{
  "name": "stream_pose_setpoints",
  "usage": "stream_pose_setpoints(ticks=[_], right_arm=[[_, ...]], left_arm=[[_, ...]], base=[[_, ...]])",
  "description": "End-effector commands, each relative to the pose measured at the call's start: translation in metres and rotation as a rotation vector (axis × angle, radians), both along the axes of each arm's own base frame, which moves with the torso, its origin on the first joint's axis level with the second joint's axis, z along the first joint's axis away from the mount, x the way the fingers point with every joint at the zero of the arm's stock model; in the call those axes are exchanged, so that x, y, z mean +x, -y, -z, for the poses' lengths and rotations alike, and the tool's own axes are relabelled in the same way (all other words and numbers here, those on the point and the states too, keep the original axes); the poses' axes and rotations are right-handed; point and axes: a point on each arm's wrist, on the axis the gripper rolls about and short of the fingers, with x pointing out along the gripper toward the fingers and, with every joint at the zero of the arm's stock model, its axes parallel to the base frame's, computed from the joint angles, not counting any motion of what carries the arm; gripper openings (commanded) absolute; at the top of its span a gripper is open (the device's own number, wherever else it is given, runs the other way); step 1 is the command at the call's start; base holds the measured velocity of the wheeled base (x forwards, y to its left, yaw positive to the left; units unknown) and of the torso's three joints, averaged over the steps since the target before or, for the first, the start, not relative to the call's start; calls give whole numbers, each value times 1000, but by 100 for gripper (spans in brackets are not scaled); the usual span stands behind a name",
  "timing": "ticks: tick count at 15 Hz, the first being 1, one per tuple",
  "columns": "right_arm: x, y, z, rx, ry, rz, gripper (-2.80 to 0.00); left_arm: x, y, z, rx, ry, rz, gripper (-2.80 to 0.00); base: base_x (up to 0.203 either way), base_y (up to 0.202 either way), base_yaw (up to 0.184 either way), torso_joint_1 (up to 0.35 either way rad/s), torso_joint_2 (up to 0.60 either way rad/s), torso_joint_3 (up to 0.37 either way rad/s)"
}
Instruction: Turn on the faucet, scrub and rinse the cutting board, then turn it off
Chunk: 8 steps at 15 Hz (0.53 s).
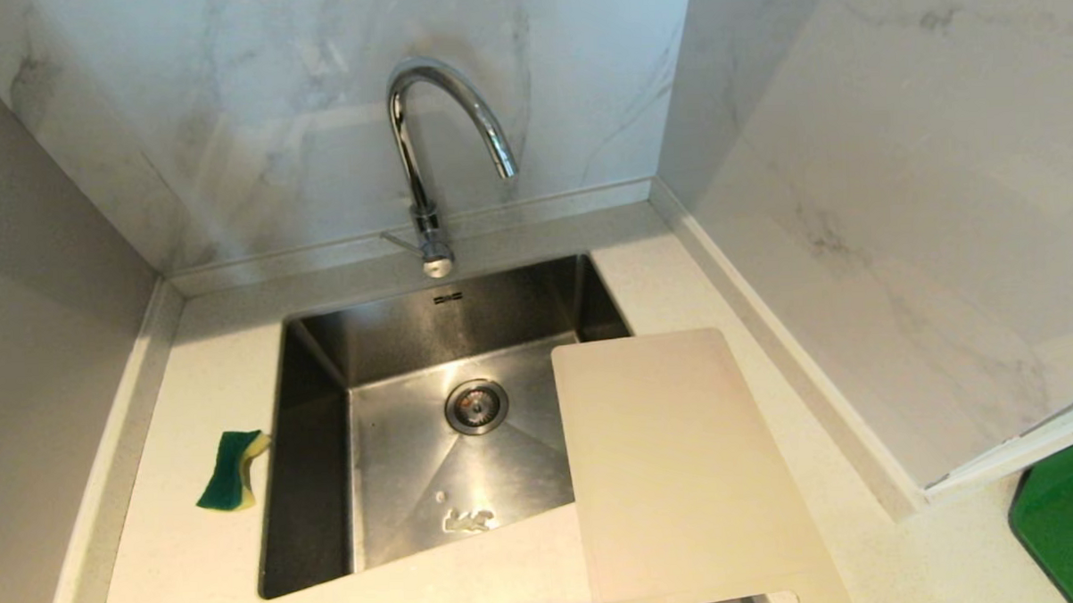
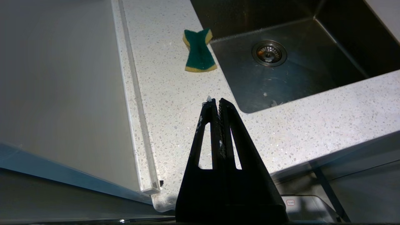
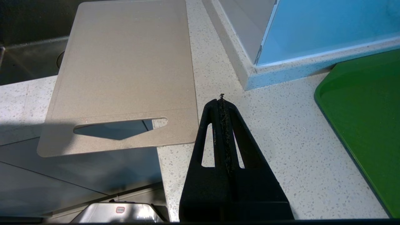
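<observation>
**Board at the sink, both claws clenched**

The cutting board (image 1: 685, 475) lies on the table (image 1: 197, 545), its far left corner jutting over the sink (image 1: 399, 467) and its slot-handle end overhanging the table's near edge. The faucet (image 1: 425, 163) stands behind the sink. A sponge (image 1: 233, 470) rests left of the sink. The left claw (image 2: 215, 101) and right claw (image 3: 222, 101) hang empty above the table.
</observation>
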Motion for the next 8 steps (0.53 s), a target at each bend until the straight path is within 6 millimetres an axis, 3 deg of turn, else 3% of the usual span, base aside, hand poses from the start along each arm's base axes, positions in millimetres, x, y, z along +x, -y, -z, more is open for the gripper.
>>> stream_pose_setpoints(ticks=[1,8], right_arm=[[0,0,0,0,-1,0,-280],[0,0,0,1,-2,1,-280]], left_arm=[[0,0,0,-1,-1,0,-280],[0,0,0,-1,-1,0,-280]], base=[[0,0,0,0,0,0],[0,0,0,0,0,0]])
